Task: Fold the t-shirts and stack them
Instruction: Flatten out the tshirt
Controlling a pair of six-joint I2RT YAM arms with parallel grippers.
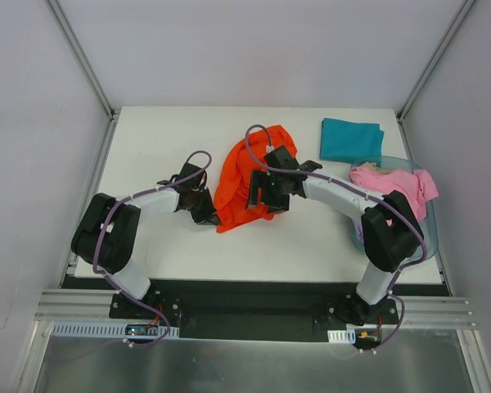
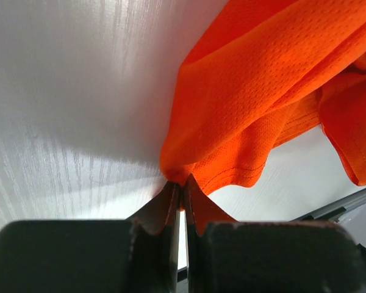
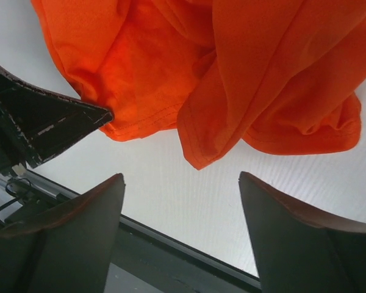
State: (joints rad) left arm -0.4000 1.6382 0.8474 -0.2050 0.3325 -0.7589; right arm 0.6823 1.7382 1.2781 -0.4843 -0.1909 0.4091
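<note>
A bright orange-red t-shirt (image 1: 247,176) lies crumpled in the middle of the white table. My left gripper (image 1: 209,214) is shut on the shirt's lower left hem (image 2: 182,172), at the table surface. My right gripper (image 1: 266,201) is open and empty above the shirt's lower right part; its fingertips (image 3: 110,183) stand wide apart just short of a hanging corner of the orange-red shirt (image 3: 198,155). A folded teal t-shirt (image 1: 350,139) lies at the back right. A pink t-shirt (image 1: 397,183) hangs over the tub at the right.
A translucent blue plastic tub (image 1: 430,219) stands at the table's right edge under the pink shirt. The table's near edge and black rail (image 3: 171,253) show in the right wrist view. My left gripper's finger (image 3: 43,122) shows there at the left.
</note>
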